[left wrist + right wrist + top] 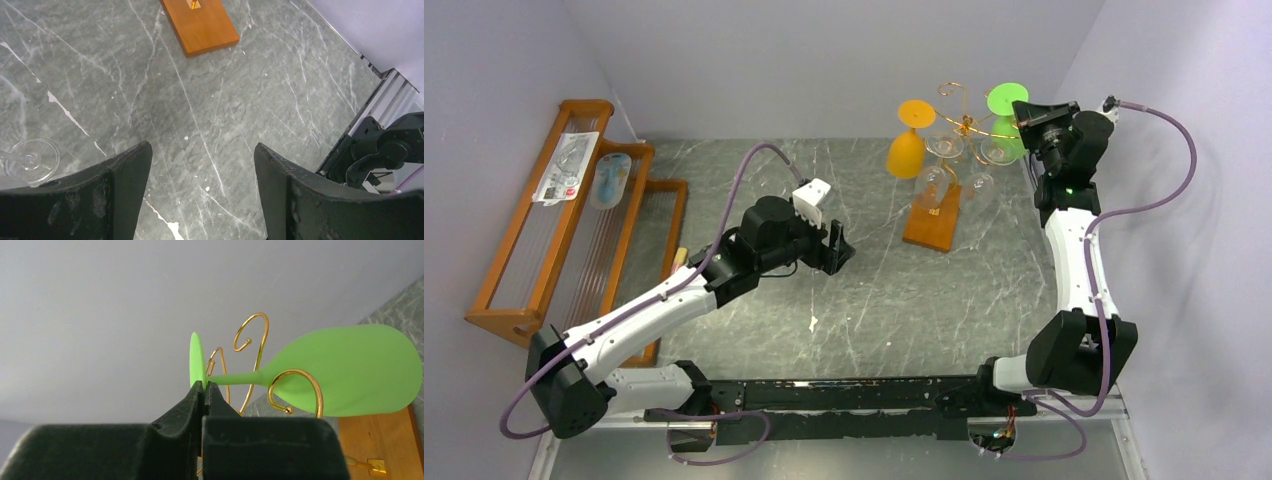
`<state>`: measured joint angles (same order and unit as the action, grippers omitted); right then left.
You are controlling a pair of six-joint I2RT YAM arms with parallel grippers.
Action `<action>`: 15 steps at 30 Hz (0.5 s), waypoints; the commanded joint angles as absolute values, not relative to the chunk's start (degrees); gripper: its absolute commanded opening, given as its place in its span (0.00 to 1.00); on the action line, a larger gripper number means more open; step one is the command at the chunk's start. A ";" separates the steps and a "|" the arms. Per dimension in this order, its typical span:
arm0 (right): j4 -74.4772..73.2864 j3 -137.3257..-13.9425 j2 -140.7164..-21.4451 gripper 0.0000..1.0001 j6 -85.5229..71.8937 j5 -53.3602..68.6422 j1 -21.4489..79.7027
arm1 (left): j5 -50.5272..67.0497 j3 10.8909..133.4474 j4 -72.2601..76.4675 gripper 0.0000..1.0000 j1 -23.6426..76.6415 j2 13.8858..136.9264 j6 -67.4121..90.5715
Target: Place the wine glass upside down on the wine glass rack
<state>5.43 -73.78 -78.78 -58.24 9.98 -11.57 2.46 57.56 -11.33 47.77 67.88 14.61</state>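
Note:
The wine glass rack is a gold wire stand on an orange-brown wooden base at the back right. The green wine glass hangs upside down among the gold scroll arms, its round foot on top. My right gripper is shut on the edge of that foot. An orange glass and several clear glasses also hang from the rack. My left gripper hovers open over the table's middle, with nothing between its fingers.
A clear glass's foot shows on the table just left of my left fingers. A large slatted wooden rack with two packets stands along the left wall. Walls close in behind and to the right of the wire stand.

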 commanded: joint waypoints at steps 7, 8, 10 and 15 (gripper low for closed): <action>1.52 -73.96 -77.13 0.00 -60.42 13.44 -12.74 | 0.24 56.76 -8.52 0.79 47.42 65.15 14.84; 1.46 -73.73 -76.82 0.00 -60.54 13.45 -12.79 | 0.40 56.57 -8.48 0.79 47.44 64.99 14.87; 0.70 -73.36 -76.29 0.00 -60.60 13.15 -12.88 | 0.64 56.37 -8.25 0.79 47.39 64.72 14.84; -1.75 -73.15 -74.53 0.00 -61.04 12.25 -13.07 | 0.22 56.62 -8.81 0.79 47.34 64.48 14.59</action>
<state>0.54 -73.47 -76.86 -60.31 12.40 -12.43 1.52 57.14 -10.11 47.70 65.67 14.79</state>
